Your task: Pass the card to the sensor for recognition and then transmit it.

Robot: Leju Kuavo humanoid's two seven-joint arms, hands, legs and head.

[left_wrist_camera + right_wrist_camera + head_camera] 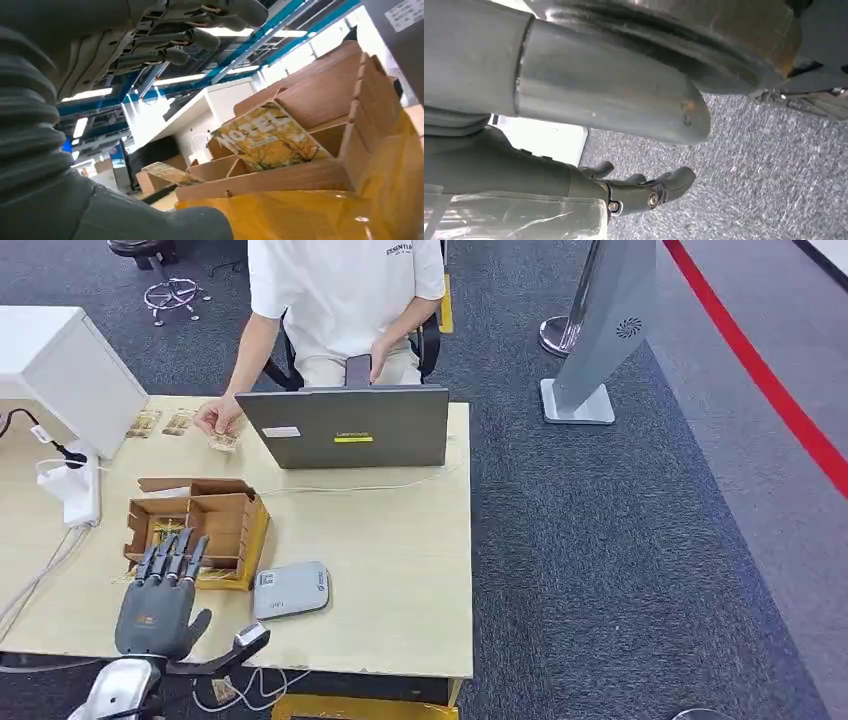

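Legible text: "HOTEL" in pale capitals on yellow leaf-print card standing in cardboard box, left wrist view. Yellow sticker on laptop lid: print too small to read. Chest print on person's white shirt: roughly "ESSENTIALS". Label on grey sensor: unreadable.

We see a yellow card with autumn leaves and white lettering in the brown box just past our dark grey left hand fingertips; beside the thumb, a grey sensor; table pale wood.
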